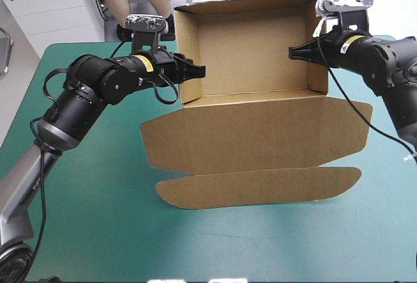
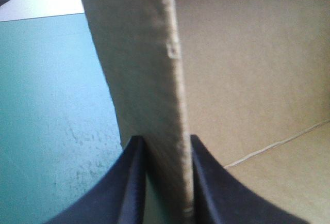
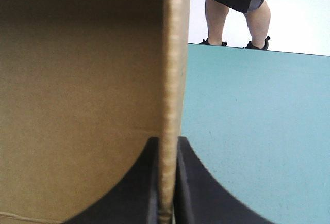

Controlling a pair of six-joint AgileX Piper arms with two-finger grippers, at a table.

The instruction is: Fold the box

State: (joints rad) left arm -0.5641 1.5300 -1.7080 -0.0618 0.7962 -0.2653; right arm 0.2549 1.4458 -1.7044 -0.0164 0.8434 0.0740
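The left hand (image 1: pixel 197 72) is clamped on the left side wall of the box (image 1: pixel 251 61). The right hand (image 1: pixel 294 51) pinches the right wall the same way. This two-sided grip likely serves to carry the lifted box. The brown box is held up above the teal-green desk (image 1: pixel 91 231), its lid (image 1: pixel 257 136) hanging down toward the near edge. The wrist views show board edge between black fingers (image 2: pixel 129 182); only the high view shows the lid's tuck flap (image 1: pixel 257 187).
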